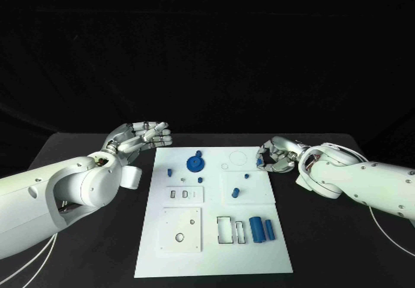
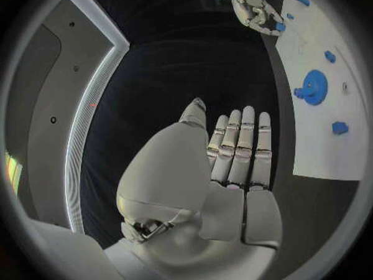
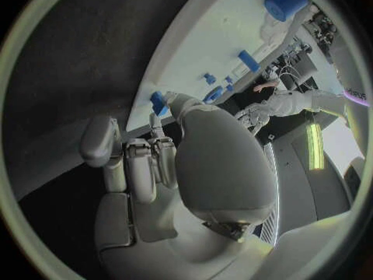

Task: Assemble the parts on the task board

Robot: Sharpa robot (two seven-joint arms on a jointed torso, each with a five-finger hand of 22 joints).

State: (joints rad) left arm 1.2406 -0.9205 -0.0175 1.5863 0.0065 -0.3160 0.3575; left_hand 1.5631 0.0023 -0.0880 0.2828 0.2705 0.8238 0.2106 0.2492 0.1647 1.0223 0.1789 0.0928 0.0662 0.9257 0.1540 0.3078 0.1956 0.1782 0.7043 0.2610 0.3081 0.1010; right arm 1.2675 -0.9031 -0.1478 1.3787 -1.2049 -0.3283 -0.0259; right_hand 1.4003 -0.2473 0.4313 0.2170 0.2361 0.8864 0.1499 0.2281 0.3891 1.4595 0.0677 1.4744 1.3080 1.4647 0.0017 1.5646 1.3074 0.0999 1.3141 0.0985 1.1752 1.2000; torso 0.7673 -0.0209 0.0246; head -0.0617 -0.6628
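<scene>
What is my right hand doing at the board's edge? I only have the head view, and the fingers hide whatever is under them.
Observer: The left wrist view shows the right hand pinching a small blue part at its fingertips, right at the task board's edge.
Operator: Is the left hand carrying anything?
Observer: No. Its own wrist view shows the left hand with fingers straight, side by side, and nothing in it.
</scene>
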